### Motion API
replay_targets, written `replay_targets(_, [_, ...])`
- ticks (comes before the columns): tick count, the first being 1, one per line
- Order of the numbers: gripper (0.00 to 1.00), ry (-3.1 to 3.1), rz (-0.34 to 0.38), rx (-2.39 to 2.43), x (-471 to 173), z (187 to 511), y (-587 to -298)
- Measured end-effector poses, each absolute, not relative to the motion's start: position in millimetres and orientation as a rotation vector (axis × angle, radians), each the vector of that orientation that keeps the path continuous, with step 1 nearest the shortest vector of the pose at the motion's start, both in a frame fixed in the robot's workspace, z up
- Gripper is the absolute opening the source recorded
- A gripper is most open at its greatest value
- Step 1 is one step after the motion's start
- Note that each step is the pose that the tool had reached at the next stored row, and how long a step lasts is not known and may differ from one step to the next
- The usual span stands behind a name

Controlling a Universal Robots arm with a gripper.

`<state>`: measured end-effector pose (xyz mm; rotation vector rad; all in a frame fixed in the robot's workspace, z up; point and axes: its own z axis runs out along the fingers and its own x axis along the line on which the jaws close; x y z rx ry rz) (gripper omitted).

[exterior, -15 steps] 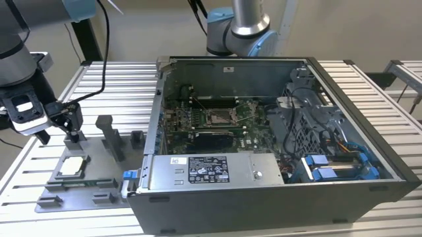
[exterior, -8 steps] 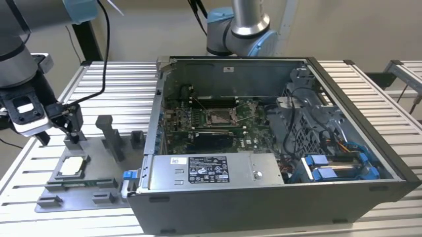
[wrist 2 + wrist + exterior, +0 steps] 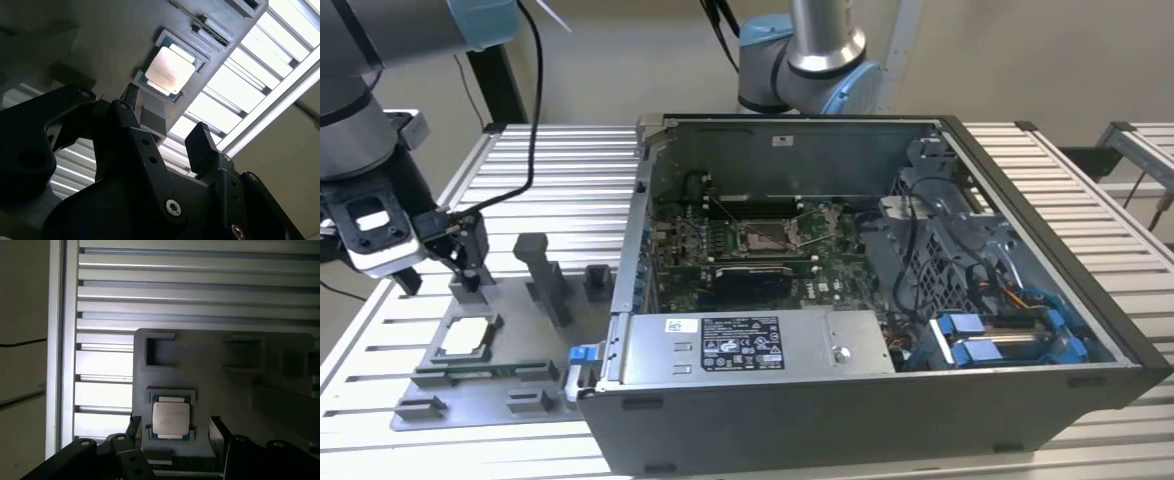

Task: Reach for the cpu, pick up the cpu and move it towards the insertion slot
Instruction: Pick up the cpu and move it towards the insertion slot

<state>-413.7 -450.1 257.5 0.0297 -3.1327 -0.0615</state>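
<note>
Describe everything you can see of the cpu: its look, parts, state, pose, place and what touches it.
The cpu is a small, thin square plate with a silvery-white, metal-looking top face and a greenish edge. It lies flat, face up, seated in a square recess of the grey fixture plate on the slatted table, beside the computer case at the exterior view's left. Only the fixture plate touches it. The open gripper hovers above it, not gripping it.

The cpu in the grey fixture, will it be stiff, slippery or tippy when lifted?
Thin flat plate, the cpu is probably rigid and light. Its smooth silvery top looks slippery. Lying flat in the grey fixture, it seems unlikely to roll.
</note>
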Motion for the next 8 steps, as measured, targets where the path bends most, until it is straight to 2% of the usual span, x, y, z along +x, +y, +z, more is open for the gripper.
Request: replay_targets(8, [1.00,-3.132,-0.061,0.029,-413.8,247.5,-450.4])
